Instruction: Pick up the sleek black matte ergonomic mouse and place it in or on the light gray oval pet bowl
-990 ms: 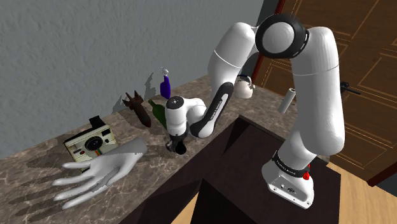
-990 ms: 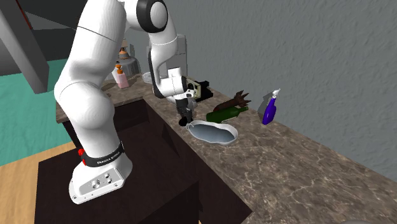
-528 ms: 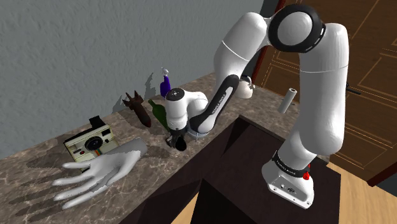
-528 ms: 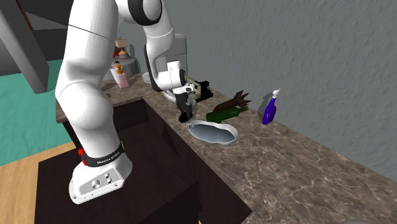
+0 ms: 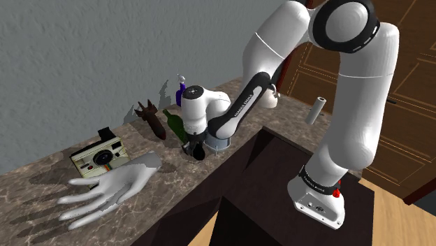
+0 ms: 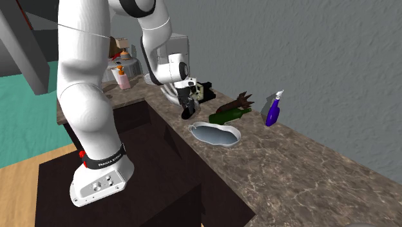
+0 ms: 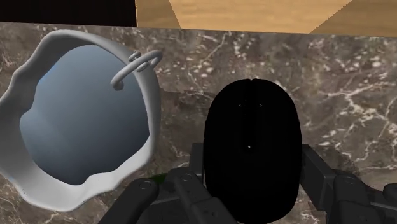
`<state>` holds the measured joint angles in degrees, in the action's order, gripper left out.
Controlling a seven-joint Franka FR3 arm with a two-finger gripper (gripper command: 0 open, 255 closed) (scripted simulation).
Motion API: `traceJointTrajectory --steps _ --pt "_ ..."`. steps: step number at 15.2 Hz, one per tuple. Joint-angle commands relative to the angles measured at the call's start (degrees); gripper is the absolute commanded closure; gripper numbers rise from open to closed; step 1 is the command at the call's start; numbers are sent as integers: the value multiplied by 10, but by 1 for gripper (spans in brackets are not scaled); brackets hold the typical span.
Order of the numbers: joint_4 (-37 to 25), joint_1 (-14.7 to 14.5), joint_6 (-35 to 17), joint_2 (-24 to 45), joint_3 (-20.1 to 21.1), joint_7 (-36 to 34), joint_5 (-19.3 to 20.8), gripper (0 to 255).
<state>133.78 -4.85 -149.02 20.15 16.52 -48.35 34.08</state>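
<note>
The black mouse (image 7: pixel 251 121) sits clasped between my gripper's (image 7: pixel 252 162) two fingers, one pressed to each of its sides. In the shoulder view my gripper (image 5: pixel 198 148) holds the mouse (image 5: pixel 198 153) just above the dark marble counter (image 5: pixel 42 189). The pale grey wavy-rimmed pet bowl (image 7: pixel 150 105), with a bluish inside, lies on the counter beside the mouse and apart from it. In the second exterior view the bowl (image 6: pixel 216 134) lies right of my gripper (image 6: pixel 187 111), and the mouse (image 6: pixel 187 116) hangs over the counter, just inside its front edge.
A white mannequin hand (image 5: pixel 112 187) and an instant camera (image 5: pixel 100 157) lie towards the shoulder view's left. A green bottle (image 6: pixel 229 115), a brown object (image 6: pixel 243 100) and a blue spray bottle (image 6: pixel 274 111) stand behind the bowl. A white kettle (image 5: pixel 270 98) sits further along.
My gripper has risen off the counter with the mouse clasped in it, drifting slightly away from the bowl. The arm's elbow has swung higher.
</note>
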Motion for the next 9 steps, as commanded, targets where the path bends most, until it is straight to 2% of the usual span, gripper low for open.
traceJointTrajectory --steps 1,9 --pt "3 5 11 -15 8 12 -15 255" --pt "10 22 54 -75 35 62 -74 255"
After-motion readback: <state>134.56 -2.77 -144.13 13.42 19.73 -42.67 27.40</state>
